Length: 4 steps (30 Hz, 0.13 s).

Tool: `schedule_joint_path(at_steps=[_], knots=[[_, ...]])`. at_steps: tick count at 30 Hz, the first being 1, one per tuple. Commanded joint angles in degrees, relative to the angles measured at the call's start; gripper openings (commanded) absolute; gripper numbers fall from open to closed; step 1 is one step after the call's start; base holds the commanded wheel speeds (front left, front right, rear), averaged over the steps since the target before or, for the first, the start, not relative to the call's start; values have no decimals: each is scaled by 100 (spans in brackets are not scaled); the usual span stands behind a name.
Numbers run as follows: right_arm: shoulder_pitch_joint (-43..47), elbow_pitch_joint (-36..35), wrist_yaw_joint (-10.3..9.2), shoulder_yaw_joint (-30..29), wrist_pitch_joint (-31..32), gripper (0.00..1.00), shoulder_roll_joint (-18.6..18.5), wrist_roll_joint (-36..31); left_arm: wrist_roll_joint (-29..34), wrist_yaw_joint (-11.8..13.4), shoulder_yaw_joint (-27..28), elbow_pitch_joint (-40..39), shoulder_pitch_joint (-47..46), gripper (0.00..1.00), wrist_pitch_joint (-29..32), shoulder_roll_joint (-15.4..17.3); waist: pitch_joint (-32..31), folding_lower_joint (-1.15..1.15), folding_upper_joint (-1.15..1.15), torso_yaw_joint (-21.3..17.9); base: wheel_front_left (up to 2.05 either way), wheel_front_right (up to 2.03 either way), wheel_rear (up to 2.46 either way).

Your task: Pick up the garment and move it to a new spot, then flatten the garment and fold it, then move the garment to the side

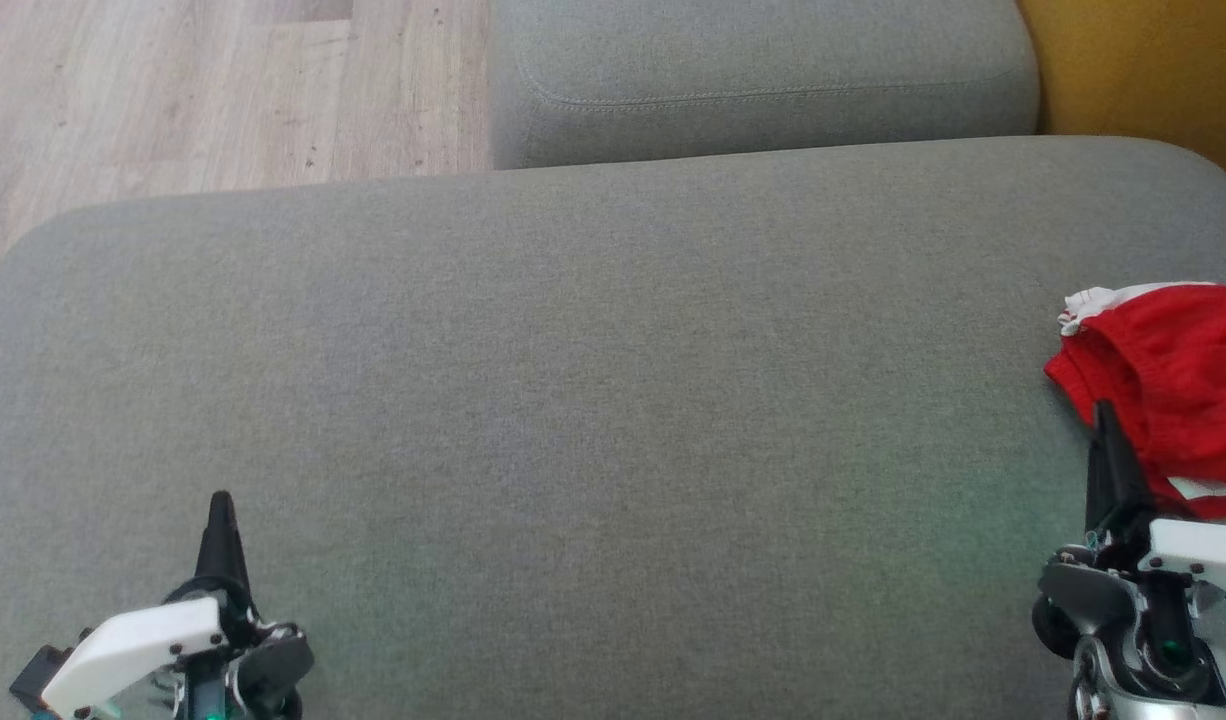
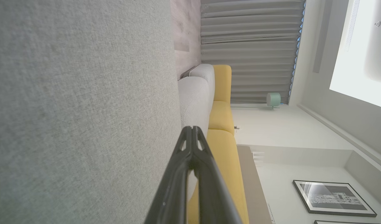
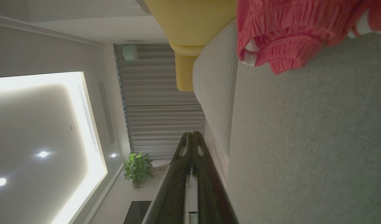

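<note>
Left gripper (image 1: 220,505) and right gripper (image 1: 1104,412) each have 2 fingers pressed together. Just beside the right tip, the red garment (image 1: 1178,385) lies bunched at the grey seat's (image 1: 573,350) right edge, white-trimmed end farthest, long axis unclear. Open seat stretches leftward.

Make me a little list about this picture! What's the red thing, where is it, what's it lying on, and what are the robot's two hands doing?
thing: red garment with white trim, maybe shorts
state: crumpled, not folded
where: far right edge of the grey cushion
left gripper: shut, empty, low on the left over bare cushion
right gripper: shut, empty, right next to the garment, not gripping it
around: wooden floor at upper left, yellow sofa at upper right
</note>
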Motion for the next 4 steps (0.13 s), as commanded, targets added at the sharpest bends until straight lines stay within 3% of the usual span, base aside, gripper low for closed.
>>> schedule_joint_path(at_steps=[1, 4], knots=[[-103, -232, 1, 118, 39, 0, -27, 40, -32, -41, 228, -213, -290, 0, 40, 42, 0, 0, 0, 0, 0, 0, 0], [-103, -232, 1, 118, 39, 0, -27, 40, -32, -41, 228, -213, -290, 0, 40, 42, 0, 0, 0, 0, 0, 0, 0]])
